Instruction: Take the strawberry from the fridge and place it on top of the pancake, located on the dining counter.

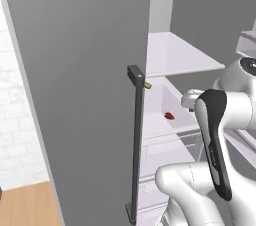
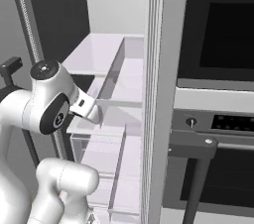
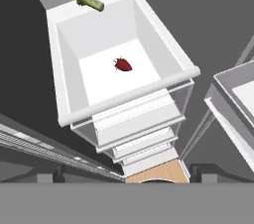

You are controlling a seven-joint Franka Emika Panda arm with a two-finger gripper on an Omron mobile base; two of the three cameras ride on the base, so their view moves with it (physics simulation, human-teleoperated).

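Observation:
The strawberry point(image 3: 123, 64) is a tiny red berry lying on the white floor of a fridge bin point(image 3: 130, 96); it also shows as the strawberry point(image 1: 169, 115) past the door's edge. The fridge point(image 1: 80, 70) stands open, with its dark bar handle point(image 1: 136, 140) in front. My gripper point(image 3: 127, 174) hangs above and in front of the bin, open, its two dark fingertips point(image 3: 49, 175) wide apart with nothing between them. It is well clear of the berry. The pancake and the dining counter are out of view.
A small green vegetable piece point(image 3: 90, 1) lies on the bin's far rim, also seen as the green piece point(image 1: 148, 85). White shelves point(image 2: 106, 49) sit above and clear drawers point(image 3: 139, 134) below. A black built-in oven point(image 2: 218, 34) with a bar handle point(image 2: 198, 148) stands right of the fridge.

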